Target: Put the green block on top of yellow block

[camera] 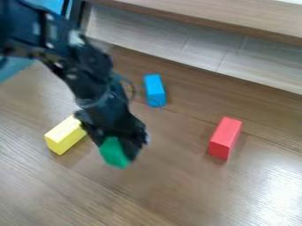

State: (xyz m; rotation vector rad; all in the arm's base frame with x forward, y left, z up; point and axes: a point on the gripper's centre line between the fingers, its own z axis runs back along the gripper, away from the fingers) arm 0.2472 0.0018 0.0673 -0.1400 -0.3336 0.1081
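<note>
The black gripper (121,145) hangs over the left-centre of the wooden surface, shut on the green block (114,152), which pokes out below it at a tilt. Just left of the gripper lies the yellow block (64,135) on the surface, its upper right end partly behind the arm. The green block is to the right of the yellow one and slightly lower in the view, apart from it. Its height above the surface is hard to tell.
A blue block (154,90) lies behind the gripper, a little to the right. Farther right is a red block (224,137). A pale wall with a wooden ledge (236,22) runs along the back, and the arm comes in from the upper left.
</note>
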